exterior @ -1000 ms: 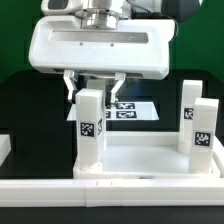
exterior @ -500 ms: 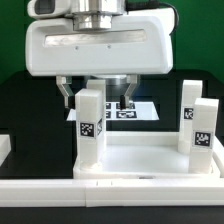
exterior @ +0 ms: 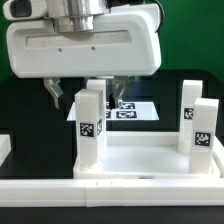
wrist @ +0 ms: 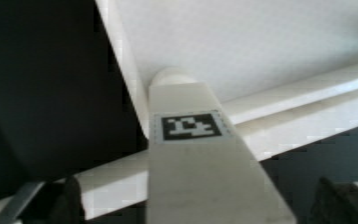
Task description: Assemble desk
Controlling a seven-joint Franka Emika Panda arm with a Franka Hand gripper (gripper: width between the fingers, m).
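Observation:
The white desk tabletop (exterior: 140, 160) lies flat with its raised rim up. Four white legs stand upright on it: two on the exterior view's left (exterior: 91, 135), one behind the other, and two on the exterior view's right (exterior: 190, 108) (exterior: 203, 128). My gripper (exterior: 87, 100) hangs over the front left leg, open, with its dark fingers (exterior: 55, 95) well apart on either side of the leg's top and not touching it. In the wrist view this leg (wrist: 202, 150) rises between the fingers of the gripper (wrist: 194, 205), with the tabletop (wrist: 247, 50) behind it.
The marker board (exterior: 137, 108) lies on the black table behind the tabletop. A long white rail (exterior: 60, 190) runs along the front, and another white piece (exterior: 5, 150) shows at the exterior view's left edge. A green backdrop stands behind.
The jaws have spread wide and let go of the front left leg, which stays standing. The gripper body has shifted toward the exterior view's left.

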